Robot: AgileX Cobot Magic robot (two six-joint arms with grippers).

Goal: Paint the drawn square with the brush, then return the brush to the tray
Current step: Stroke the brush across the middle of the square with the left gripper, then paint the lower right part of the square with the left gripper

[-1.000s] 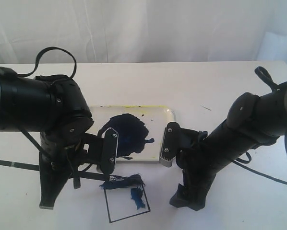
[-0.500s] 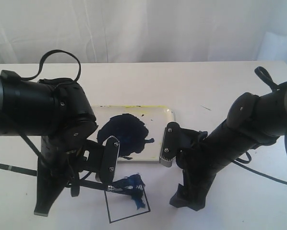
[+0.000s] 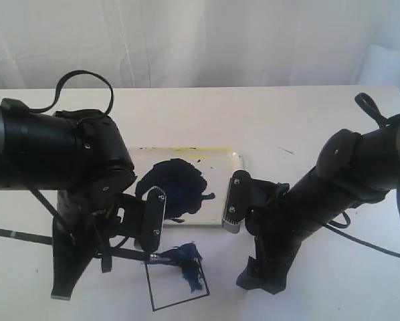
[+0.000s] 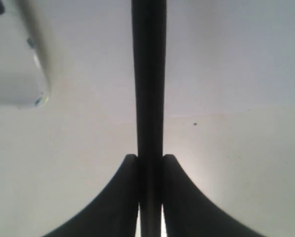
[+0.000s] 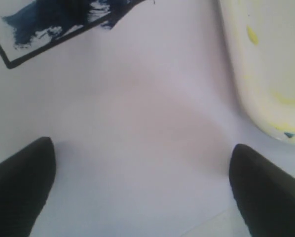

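Left wrist view shows the brush (image 4: 148,74) as a dark bar running straight between the two fingers of the left gripper (image 4: 150,159), which press on it from both sides. A blurred corner of the tray (image 4: 19,74) shows off to one side.

Exterior view: the brush lies low and nearly level. Its thin handle runs out to the left past the arm, and its dark end meets the top edge of the square (image 3: 178,284), just right of the gripper. A ragged blue smear (image 3: 186,264) covers the square's upper right part and spills a little over the outline; the rest inside is white. The tray sits just behind the square, holding a big dark blob (image 3: 173,187) and showing yellow stains on its far rim.

The right gripper (image 5: 141,143) is spread wide with nothing between its fingers. It hangs over bare white table (image 3: 287,120), right of the square and beside the tray's near right corner.
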